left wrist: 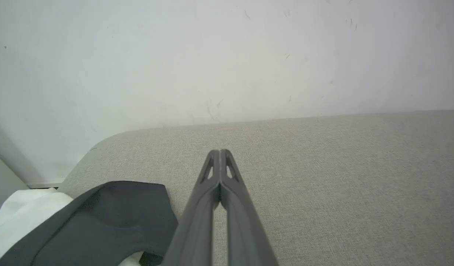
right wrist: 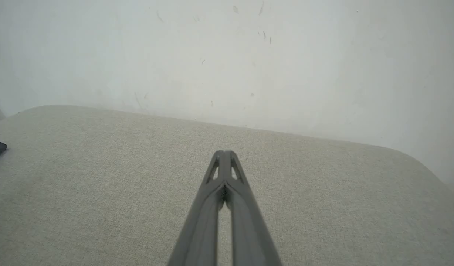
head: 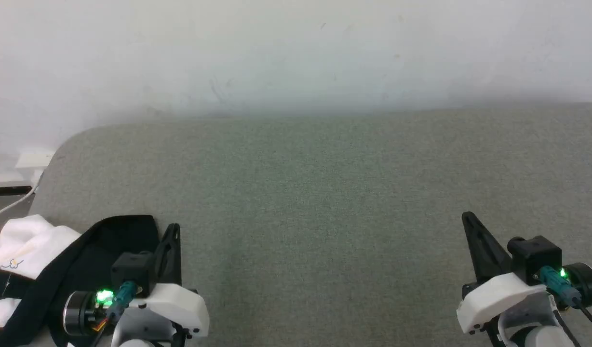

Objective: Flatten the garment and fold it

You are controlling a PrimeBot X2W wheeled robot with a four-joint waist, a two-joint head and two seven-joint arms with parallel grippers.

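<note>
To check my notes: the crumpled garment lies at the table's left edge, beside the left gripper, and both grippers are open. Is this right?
No: the left gripper and the right gripper are both shut, as the two wrist views show. The garment lies as stated.

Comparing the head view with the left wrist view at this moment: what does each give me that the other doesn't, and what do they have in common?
Head view adds: the right gripper, shut above the bare grey padded surface, and a white cable beyond that surface's left edge.
Left wrist view adds: a close look at the left gripper, its fingers pressed together at the tips.
Shared: the left gripper, the garment bunched at the surface's left end with black cloth over white, and the white wall.
</note>
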